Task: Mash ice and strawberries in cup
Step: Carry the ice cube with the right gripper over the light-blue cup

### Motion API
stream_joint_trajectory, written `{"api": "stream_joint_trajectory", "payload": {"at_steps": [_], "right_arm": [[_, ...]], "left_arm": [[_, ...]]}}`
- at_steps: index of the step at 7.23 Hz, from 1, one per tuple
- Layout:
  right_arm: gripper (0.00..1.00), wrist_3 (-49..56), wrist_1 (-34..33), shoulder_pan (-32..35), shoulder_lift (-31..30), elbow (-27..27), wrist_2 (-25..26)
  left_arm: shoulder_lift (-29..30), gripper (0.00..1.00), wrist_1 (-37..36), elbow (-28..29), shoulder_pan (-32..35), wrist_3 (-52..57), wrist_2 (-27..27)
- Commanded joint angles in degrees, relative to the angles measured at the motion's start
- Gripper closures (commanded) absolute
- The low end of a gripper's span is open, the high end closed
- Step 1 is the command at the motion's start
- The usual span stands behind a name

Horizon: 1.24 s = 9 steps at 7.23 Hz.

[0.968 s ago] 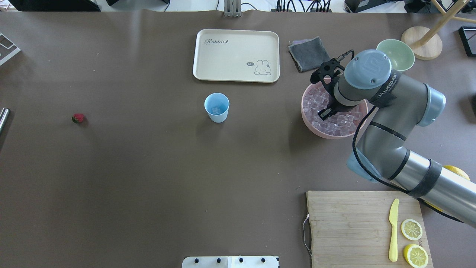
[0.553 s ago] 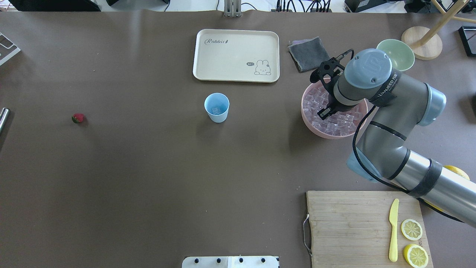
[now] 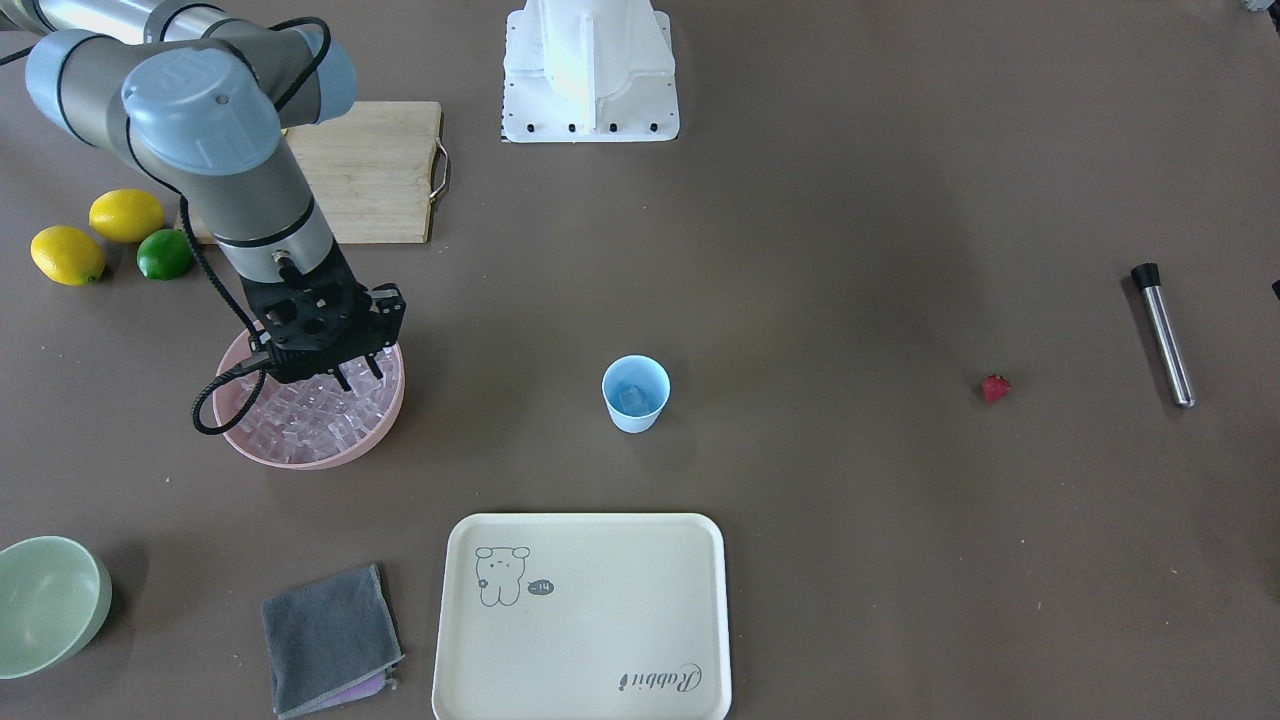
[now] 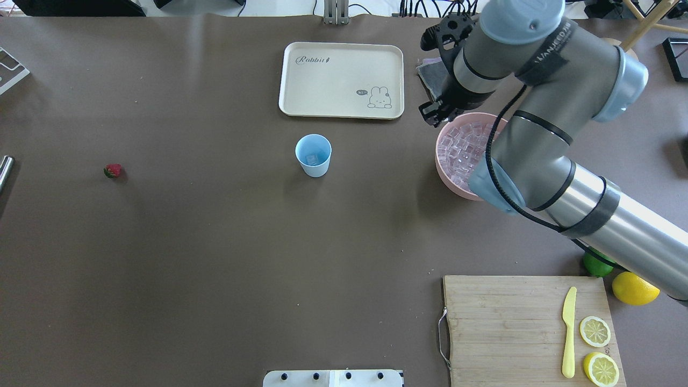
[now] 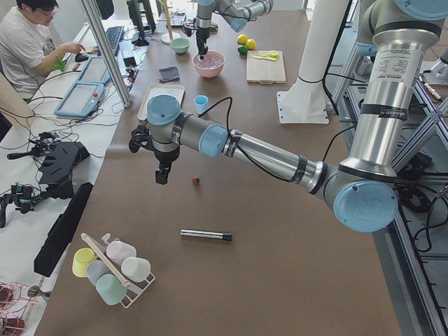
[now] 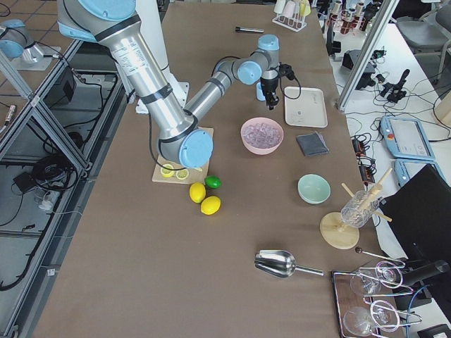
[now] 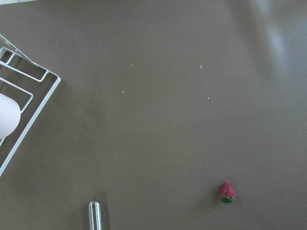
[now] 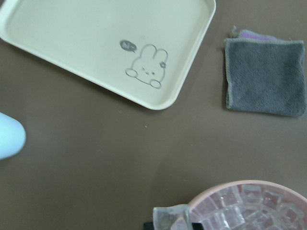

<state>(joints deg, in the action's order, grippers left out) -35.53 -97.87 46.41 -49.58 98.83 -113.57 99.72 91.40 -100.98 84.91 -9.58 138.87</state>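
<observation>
My right gripper (image 4: 431, 114) hangs above the far-left rim of the pink bowl (image 4: 445, 174), which is heaped with ice (image 4: 461, 146). It is shut on one clear ice cube (image 8: 171, 218), seen in the right wrist view. The light blue cup (image 4: 313, 155) stands mid-table with one ice cube inside. The red strawberry (image 4: 112, 171) lies far left, also in the left wrist view (image 7: 226, 192). My left gripper (image 5: 161, 178) shows only in the exterior left view, raised near the strawberry; I cannot tell whether it is open or shut.
A cream tray (image 4: 342, 79) lies behind the cup. A grey cloth (image 3: 330, 640) and a green bowl (image 3: 45, 605) are nearby. A metal rod (image 3: 1165, 335) lies beyond the strawberry. A cutting board (image 4: 510, 328) holds a knife and lemon halves; lemons and a lime sit beside it.
My right arm has lifted out of the pink bowl and swung toward the bowl's far-left rim, carrying an ice cube. The cup and strawberry have not moved.
</observation>
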Motion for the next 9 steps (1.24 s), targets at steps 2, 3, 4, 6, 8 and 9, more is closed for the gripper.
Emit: {"api": "stream_joint_trajectory", "payload": {"at_steps": [2, 3, 4, 6, 8, 9], "right_arm": [[1.0, -14.3, -5.6, -6.0, 15.4, -7.8, 4.5], [1.0, -17.6, -5.3, -7.5, 20.2, -13.7, 5.5], [1.0, -19.0, -3.5, -9.7, 20.9, -15.8, 7.6], [1.0, -21.3, 3.0, -11.7, 21.4, -21.6, 11.3], [1.0, -21.1, 3.5, -12.4, 21.4, -23.5, 12.2], [1.0, -21.2, 3.5, -12.9, 21.5, -23.5, 12.4]], "left_arm": [[0.0, 0.02, 0.1, 0.0, 0.0, 0.1, 0.0], [0.0, 0.02, 0.1, 0.0, 0.0, 0.2, 0.0], [-0.1, 0.02, 0.1, 0.2, 0.0, 0.3, -0.1], [-0.8, 0.02, 0.2, -0.1, -1.0, 0.4, 0.0], [-3.5, 0.02, 4.5, 0.0, -1.1, 0.4, -0.1], [-4.9, 0.02, 7.9, 0.1, -1.1, 0.0, 0.0]]}}
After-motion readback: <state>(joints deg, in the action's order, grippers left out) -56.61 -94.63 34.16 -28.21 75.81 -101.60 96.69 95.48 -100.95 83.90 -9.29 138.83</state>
